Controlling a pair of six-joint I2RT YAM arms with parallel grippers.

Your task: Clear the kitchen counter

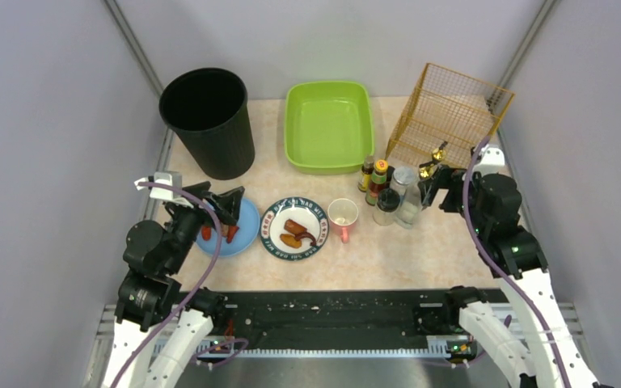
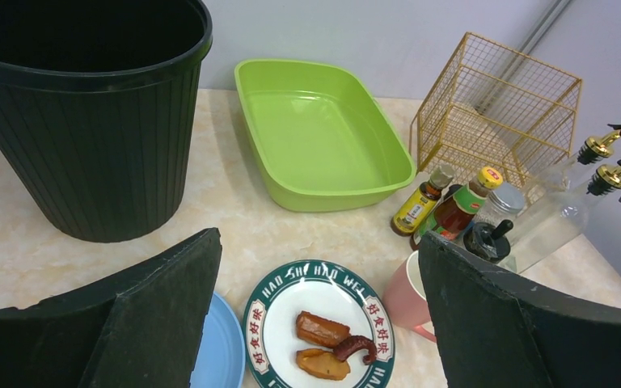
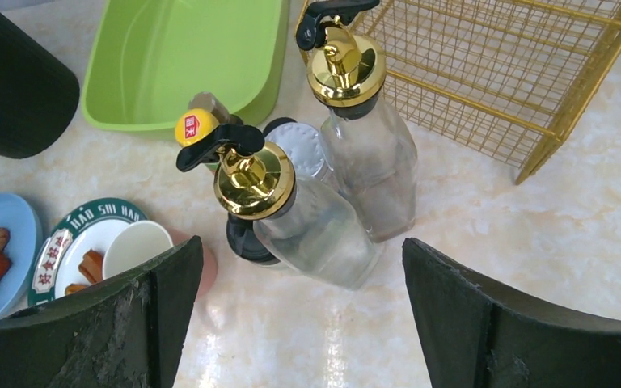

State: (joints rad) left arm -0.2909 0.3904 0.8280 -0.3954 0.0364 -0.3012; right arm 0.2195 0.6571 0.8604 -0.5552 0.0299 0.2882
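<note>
Reading left to right across the kitchen counter (image 1: 388, 255), which spans the whole floor of the overhead view ahead of my two bases. Black bin (image 1: 208, 121): upright at the far left. Blue plate (image 1: 248, 225): just in front of the bin, carrying reddish food pieces (image 1: 208, 233). My left gripper (image 1: 226, 202) hovers over this plate with its fingers spread wide and nothing between them. Patterned plate (image 1: 272, 220): just beside the blue one, holding more food, and close to touching the pink cup (image 1: 343, 215) on its right. Green tub (image 1: 327, 167): behind these two, open side up, nothing in it. Bottle cluster (image 1: 386, 190): right of the cup, all upright and packed close. My right gripper (image 1: 434, 183) is at the cluster's right edge, also wide apart and holding nothing. Its wrist view looks down on the nearer glass pourer bottle (image 3: 307, 230) between the two fingers (I cannot tell whether the pads are level with the bottle's body or above it). Wire basket (image 1: 449, 113): tipped on its side just behind the bottles.

Judgement: the plates lie nearer my left arm and the bottles nearer my right. Since the bottles' long axes are vertical, a sideways grasp around the body looks the natural approach.
</note>
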